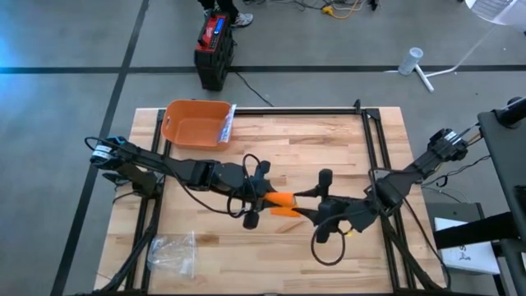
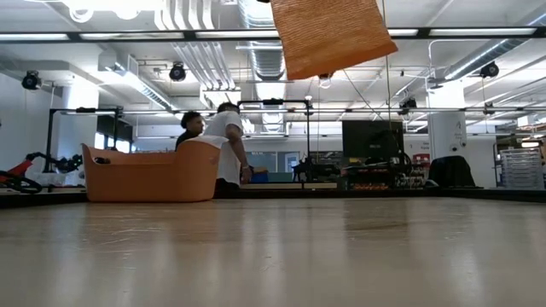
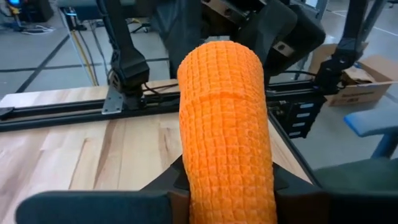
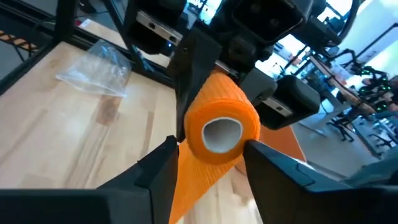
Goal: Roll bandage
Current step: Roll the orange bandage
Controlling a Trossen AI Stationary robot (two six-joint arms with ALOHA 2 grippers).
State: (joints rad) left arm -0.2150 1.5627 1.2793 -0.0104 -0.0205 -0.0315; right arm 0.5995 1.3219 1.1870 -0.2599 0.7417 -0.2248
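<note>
An orange woven bandage roll (image 1: 282,201) with a hollow white core (image 4: 222,134) is held by my left gripper above the middle of the table. My left gripper (image 1: 261,196) is shut on its left end and my right gripper (image 1: 306,210) is still open at its right end. A loose tail (image 4: 189,186) hangs from the roll's underside. In the low view the bandage (image 2: 328,34) shows at the top, well above the table top. My left gripper pinches the roll's curved sides (image 3: 205,180) between its two fingers, at the end nearest it. The fingers come level from the table's left and lie along the roll. The roll is lifted clear and points away from the gripper. My right gripper's two fingers are open at the roll's other end (image 4: 239,149), not yet gripping it, with the open core facing the wrist. It comes about level from the table's right. The roll is clear of the table and the tail hangs slack below.
An orange tub (image 1: 196,123) stands at the far left with a white packet (image 1: 228,125) at its right rim. A clear plastic bag (image 1: 173,253) lies near the front left. Black frame rails (image 1: 374,148) run along the table's sides. People stand beyond the table (image 2: 223,141).
</note>
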